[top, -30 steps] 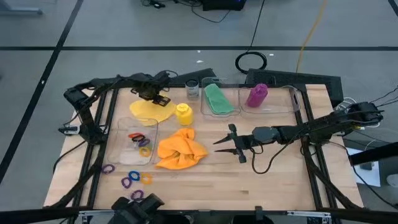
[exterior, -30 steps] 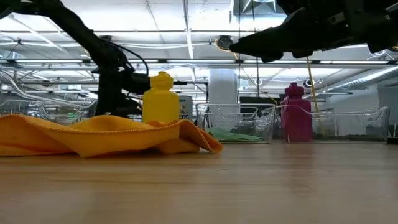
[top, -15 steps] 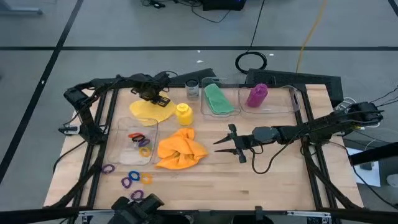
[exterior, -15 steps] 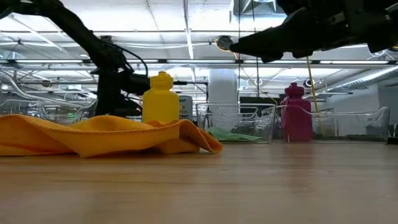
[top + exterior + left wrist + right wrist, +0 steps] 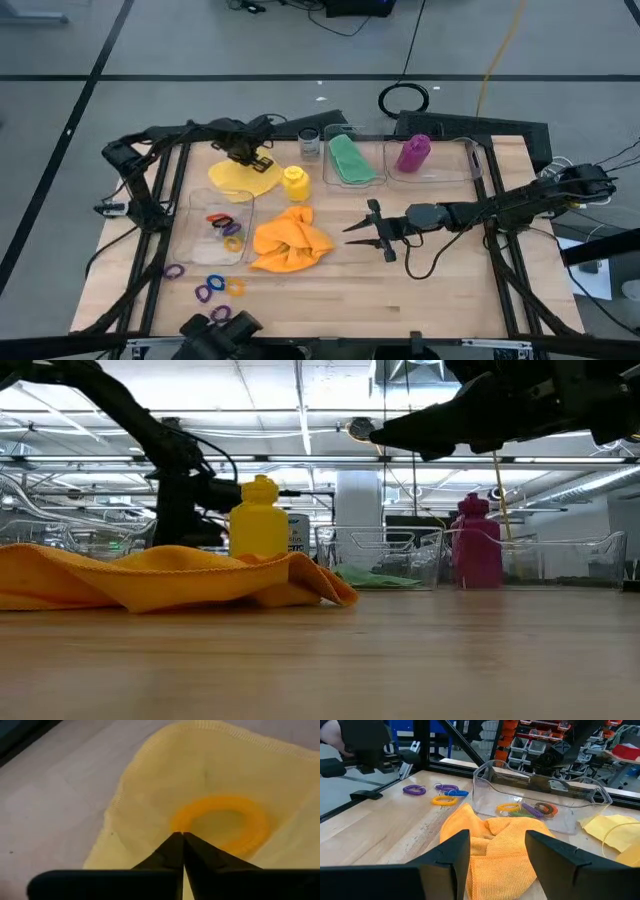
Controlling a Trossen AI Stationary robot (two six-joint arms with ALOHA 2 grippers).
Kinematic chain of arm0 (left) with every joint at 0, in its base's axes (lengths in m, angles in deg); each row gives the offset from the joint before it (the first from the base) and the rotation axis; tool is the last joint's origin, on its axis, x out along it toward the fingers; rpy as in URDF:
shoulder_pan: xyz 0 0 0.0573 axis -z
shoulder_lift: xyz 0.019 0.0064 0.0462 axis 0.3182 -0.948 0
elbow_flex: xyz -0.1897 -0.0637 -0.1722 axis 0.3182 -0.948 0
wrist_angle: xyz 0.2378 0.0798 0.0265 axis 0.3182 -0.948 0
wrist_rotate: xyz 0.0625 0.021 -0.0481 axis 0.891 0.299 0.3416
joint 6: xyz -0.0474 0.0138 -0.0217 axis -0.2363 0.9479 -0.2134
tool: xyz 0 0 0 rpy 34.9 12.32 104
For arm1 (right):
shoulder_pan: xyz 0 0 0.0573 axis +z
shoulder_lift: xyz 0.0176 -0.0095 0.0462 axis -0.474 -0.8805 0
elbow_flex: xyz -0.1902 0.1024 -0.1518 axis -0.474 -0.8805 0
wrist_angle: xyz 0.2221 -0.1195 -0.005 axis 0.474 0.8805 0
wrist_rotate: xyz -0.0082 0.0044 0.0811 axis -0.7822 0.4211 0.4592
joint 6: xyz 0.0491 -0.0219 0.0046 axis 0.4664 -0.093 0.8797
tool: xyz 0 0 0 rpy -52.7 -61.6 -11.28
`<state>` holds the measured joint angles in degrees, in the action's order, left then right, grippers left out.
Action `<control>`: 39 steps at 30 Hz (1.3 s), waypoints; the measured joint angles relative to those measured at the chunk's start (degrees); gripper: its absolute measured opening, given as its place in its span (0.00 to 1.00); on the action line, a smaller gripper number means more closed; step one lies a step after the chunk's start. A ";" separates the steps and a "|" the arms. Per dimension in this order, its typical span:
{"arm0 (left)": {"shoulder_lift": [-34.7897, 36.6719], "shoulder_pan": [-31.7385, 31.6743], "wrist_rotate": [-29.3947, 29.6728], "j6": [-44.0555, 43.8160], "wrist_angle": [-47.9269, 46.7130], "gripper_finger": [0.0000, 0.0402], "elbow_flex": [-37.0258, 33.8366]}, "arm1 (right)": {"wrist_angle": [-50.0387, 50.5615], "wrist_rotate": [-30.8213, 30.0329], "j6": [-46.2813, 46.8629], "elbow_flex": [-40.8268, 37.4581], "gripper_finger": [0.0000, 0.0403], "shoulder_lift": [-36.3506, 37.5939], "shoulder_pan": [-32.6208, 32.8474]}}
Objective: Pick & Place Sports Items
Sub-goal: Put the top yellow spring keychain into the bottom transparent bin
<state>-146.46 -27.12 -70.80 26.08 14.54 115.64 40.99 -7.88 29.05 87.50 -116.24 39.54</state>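
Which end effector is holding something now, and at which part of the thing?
The left end effector is shut on the orange ring, at its rim, on the yellow cloth. The right end effector is open and holds nothing.

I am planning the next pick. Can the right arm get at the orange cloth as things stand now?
Probably yes. The right gripper is open, hanging just beside the orange cloth, and only bare table lies between them.
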 joint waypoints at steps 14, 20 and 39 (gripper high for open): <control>7.43 0.07 0.87 2.66 -0.02 0.00 0.00 | -0.02 -0.01 0.00 0.00 0.33 0.00 -0.02; 10.14 0.33 -3.85 13.63 -0.80 0.03 0.00 | 0.00 0.00 0.00 0.00 0.33 0.00 0.00; 10.56 9.83 -5.60 26.02 -3.43 0.51 0.00 | 0.00 0.00 0.00 0.00 0.33 0.00 -0.02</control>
<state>-135.90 -17.28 -76.40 52.10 11.10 115.64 40.99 -7.88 29.05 87.50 -116.24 39.52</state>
